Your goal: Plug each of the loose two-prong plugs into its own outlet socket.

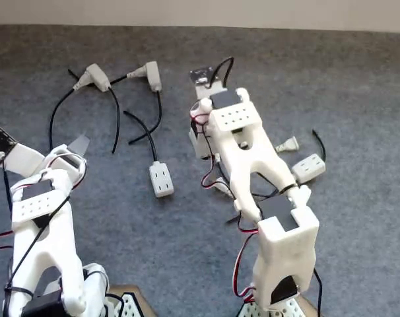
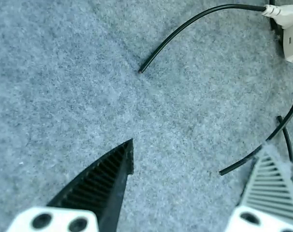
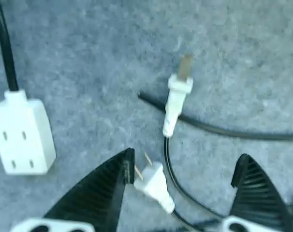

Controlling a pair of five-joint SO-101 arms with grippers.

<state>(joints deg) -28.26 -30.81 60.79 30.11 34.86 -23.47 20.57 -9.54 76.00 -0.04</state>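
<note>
Grey, felt-like mat (image 1: 358,79) lies under everything, and it may be the first source of trouble. The white rectangular plastic outlet block (image 3: 23,137) looks light and sits on a stiff black lead, so it would likely skid away if a plug is pushed at it unbraced. The right gripper (image 3: 185,157) hangs with its ribbed black fingers spread wide. A small white moulded two-prong plug (image 3: 153,186) lies between them, close against one finger rather than centred. Closing could knock it aside or pinch it askew, since smooth hard plastic twists easily. A slim white plug (image 3: 177,96) with flat metal blades lies just beyond. The left gripper (image 2: 199,145), one finger black and one pale, both ridged, is spread over bare mat near a thin black cord (image 2: 175,33).
</note>
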